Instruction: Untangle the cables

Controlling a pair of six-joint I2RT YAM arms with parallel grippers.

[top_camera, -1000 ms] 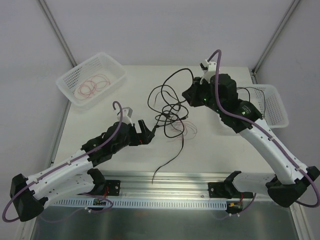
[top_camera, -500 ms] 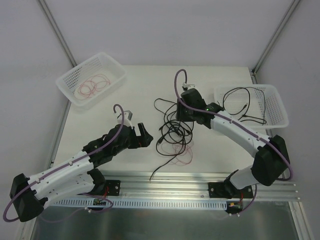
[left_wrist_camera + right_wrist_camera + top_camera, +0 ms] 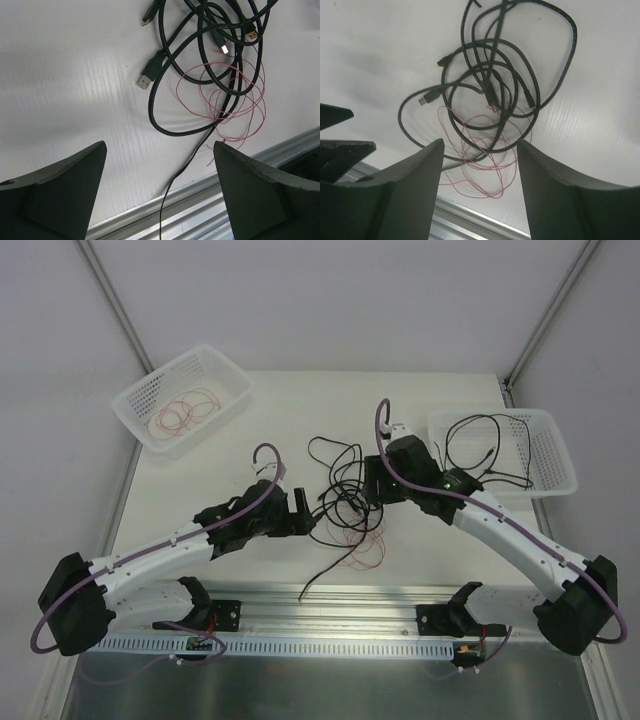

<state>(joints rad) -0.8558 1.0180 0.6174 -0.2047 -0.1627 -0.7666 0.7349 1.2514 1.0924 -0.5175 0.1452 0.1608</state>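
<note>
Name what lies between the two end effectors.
The tangled black cables, in the top external view; left end effector and right end effector flank them.

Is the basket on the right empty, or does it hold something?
Not empty: the right basket holds a black cable looped inside it.

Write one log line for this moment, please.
left gripper: open | right gripper: open | cables: tangled on table, none held

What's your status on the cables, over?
Left gripper open, empty. Right gripper open, empty, above the pile. Cables tangled mid-table, black and red together. Nothing in the way.
</note>
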